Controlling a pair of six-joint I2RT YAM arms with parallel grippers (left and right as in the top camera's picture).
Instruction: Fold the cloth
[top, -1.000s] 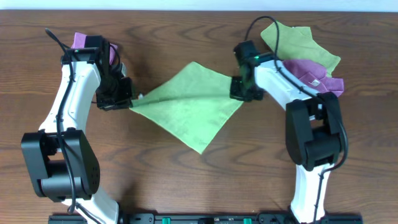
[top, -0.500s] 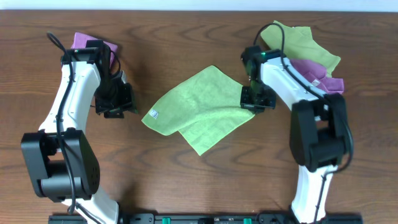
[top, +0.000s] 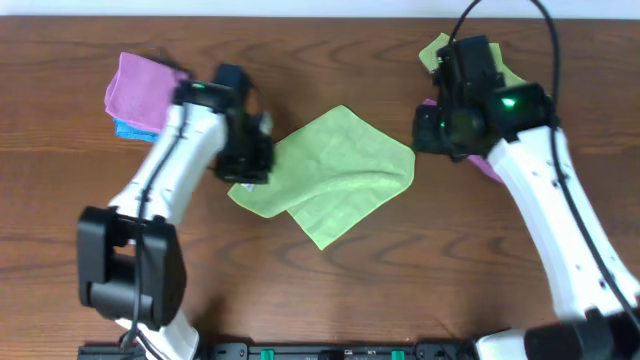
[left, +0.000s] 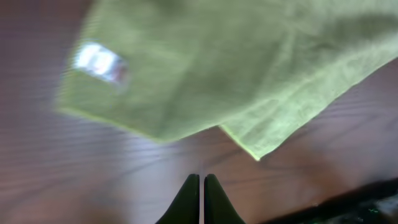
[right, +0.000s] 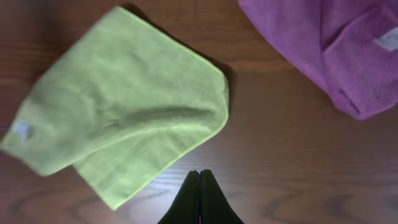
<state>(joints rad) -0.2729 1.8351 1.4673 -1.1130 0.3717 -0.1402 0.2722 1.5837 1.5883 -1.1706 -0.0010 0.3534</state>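
Observation:
The lime-green cloth (top: 335, 175) lies in the middle of the table, its upper layer laid over the lower one, which sticks out at the front. Its white tag (left: 96, 60) sits near the left corner. My left gripper (top: 248, 162) hovers at the cloth's left edge. In the blurred left wrist view it (left: 202, 178) is shut and empty above bare wood, just short of the cloth (left: 211, 68). My right gripper (top: 442, 135) is raised off the cloth's right corner. In the right wrist view it (right: 199, 174) is shut with nothing in it, and the cloth (right: 124, 106) lies ahead to the left.
A purple cloth (top: 145, 85) on a blue one (top: 125, 128) lies at the back left. At the back right are a duller green cloth (top: 435, 50) and a purple cloth with a white tag (right: 323, 43), partly under my right arm.
Both grippers let go of the cloth's corners and it settled folded on the table. The left arm swung right to the cloth's edge. The right arm rose and drew back to the right.

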